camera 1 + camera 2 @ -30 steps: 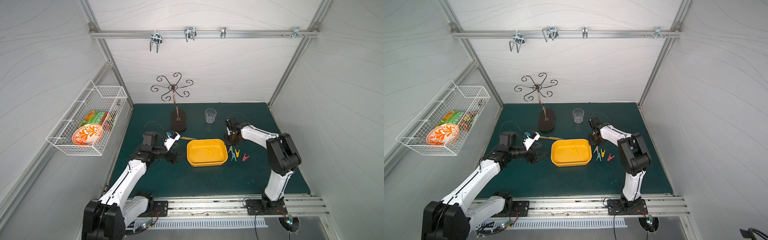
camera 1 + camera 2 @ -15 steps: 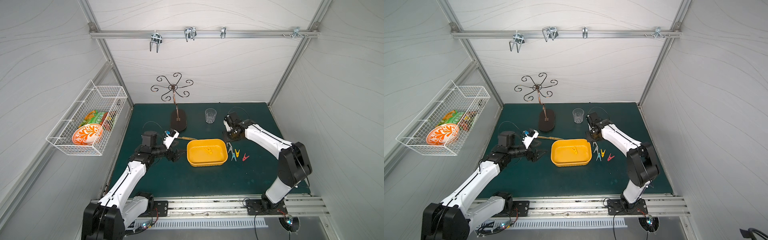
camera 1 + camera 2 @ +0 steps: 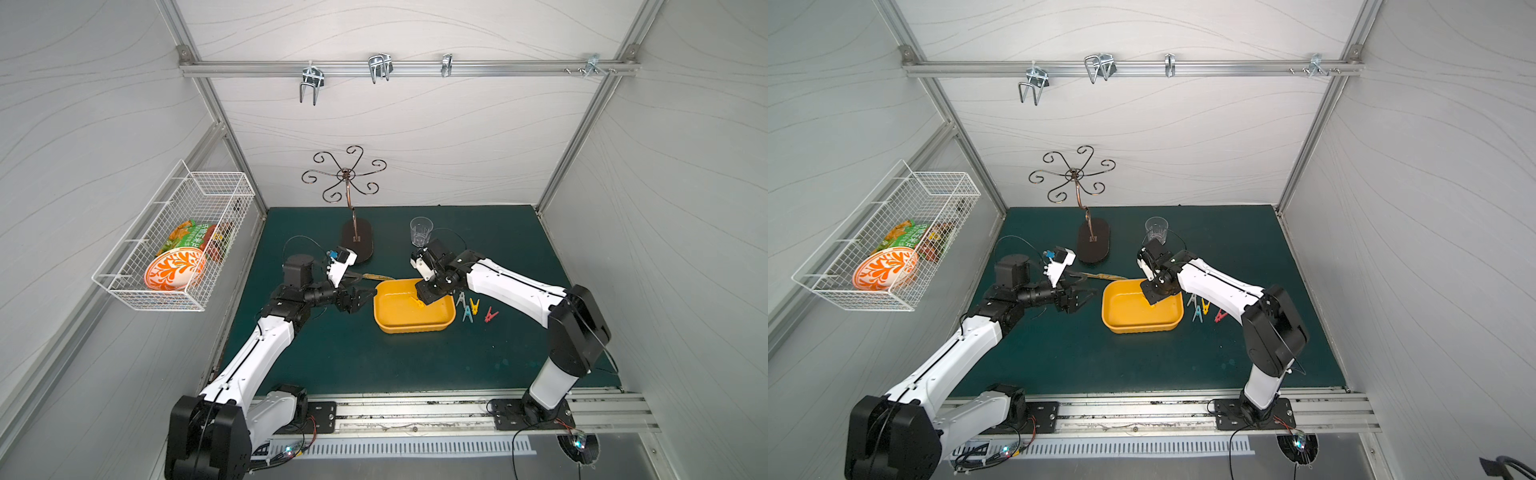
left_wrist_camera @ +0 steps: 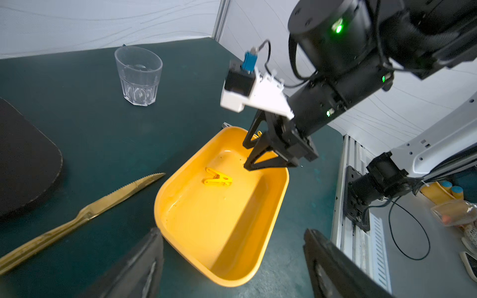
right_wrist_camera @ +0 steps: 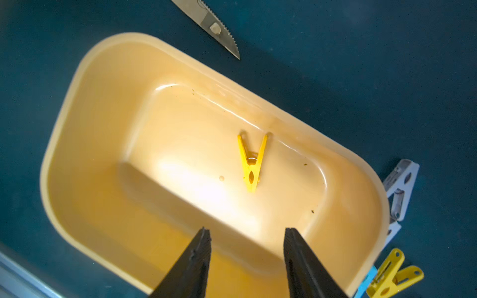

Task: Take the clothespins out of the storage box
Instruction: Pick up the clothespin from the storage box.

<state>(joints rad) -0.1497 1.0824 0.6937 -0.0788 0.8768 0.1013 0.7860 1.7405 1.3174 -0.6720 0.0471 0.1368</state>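
The yellow storage box stands mid-table. One yellow clothespin lies on its floor. My right gripper hangs open and empty above the box's right end, just short of that pin. On the mat right of the box lie a grey clothespin, a teal one, a yellow one and a red one. At the box's left end my left gripper is open and holds nothing.
A serrated knife lies on the mat behind the box's left end. A clear glass and a metal cup stand on a dark oval base stand further back. A white wire basket hangs on the left wall.
My right gripper has moved from behind the pins on the mat to above the box, and its jaws have opened. The left gripper has edged closer to the box.
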